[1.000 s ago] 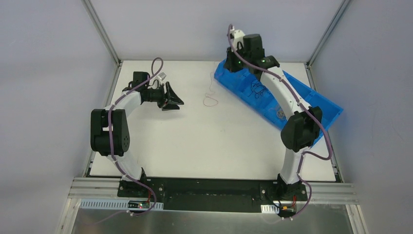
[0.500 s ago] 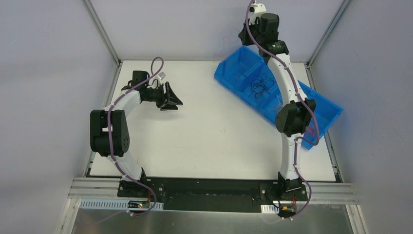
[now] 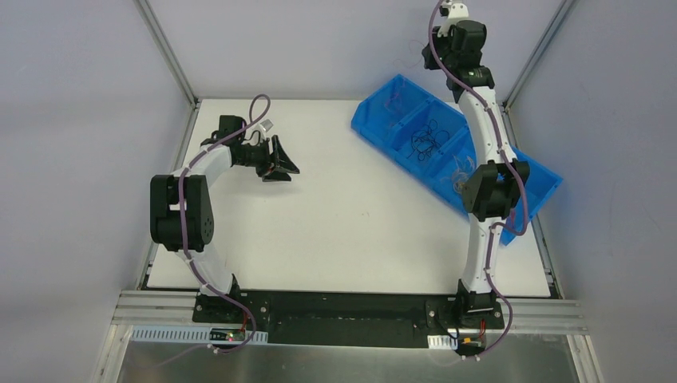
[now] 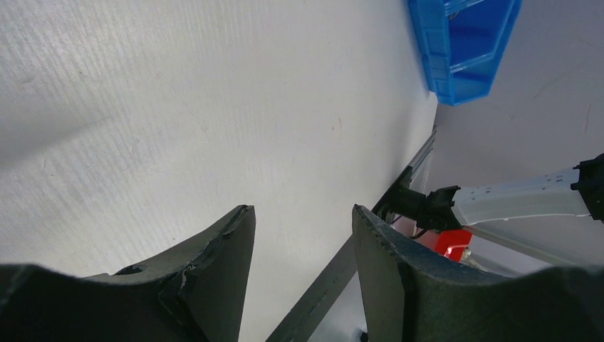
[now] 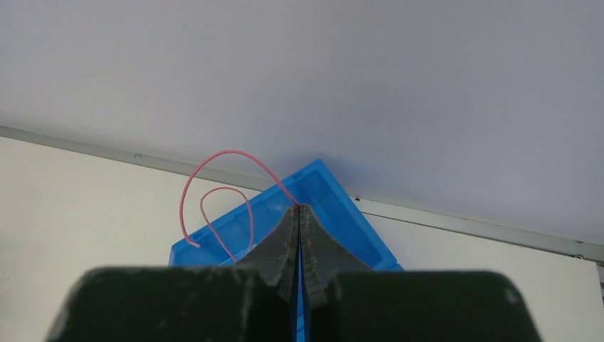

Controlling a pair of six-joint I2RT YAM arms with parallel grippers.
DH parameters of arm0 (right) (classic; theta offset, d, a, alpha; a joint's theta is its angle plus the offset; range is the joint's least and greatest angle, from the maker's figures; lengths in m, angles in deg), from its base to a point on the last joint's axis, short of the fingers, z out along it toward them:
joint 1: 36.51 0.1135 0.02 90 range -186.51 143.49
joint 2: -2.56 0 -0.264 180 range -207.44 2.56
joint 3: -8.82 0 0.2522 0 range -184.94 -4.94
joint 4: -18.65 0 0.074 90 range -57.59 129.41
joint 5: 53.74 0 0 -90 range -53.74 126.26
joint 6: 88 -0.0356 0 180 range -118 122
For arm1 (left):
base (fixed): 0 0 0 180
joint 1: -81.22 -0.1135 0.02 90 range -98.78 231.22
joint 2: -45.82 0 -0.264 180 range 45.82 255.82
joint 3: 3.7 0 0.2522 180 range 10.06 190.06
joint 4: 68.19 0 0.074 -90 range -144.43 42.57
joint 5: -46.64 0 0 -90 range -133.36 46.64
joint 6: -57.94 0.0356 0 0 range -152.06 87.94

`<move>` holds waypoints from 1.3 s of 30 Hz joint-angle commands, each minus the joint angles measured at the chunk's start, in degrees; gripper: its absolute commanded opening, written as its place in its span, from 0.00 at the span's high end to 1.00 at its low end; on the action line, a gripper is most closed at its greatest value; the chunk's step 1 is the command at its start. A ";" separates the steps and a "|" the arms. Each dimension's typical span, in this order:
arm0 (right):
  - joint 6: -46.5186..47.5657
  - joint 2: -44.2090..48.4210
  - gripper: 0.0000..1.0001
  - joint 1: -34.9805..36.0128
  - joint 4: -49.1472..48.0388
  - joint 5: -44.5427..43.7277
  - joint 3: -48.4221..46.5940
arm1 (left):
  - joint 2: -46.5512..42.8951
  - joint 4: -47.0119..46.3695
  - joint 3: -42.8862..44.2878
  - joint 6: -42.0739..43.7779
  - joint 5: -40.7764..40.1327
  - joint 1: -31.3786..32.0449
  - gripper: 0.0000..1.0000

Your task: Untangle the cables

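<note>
One strand lifted, I judge; most untangling done.
My right gripper (image 5: 299,214) pinches a pink wire (image 5: 228,152) above the blue bin (image 3: 533,177), where a dark tangle (image 3: 427,140) fills the middle compartment. My left gripper (image 4: 299,221) gapes empty.

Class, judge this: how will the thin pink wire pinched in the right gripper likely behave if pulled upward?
Probably springy rather than limp: the thin pink wire stands out from the shut right gripper in open loops. It is likely very light, being hair-thin. Its curls may snag on the rim of the blue plastic bin.
</note>
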 commanded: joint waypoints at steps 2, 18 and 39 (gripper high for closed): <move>3.00 -2.09 1.00 0.22 -1.41 0.11 1.53 | 1.07 2.24 3.42 2.67 -0.86 0.32 0.46; 1.93 5.14 0.26 0.19 6.35 4.95 7.00 | 0.24 11.99 12.35 15.17 -5.14 0.32 0.14; -6.74 46.56 0.01 -3.28 16.05 12.54 58.36 | -1.79 37.40 39.55 23.65 -38.85 6.27 0.01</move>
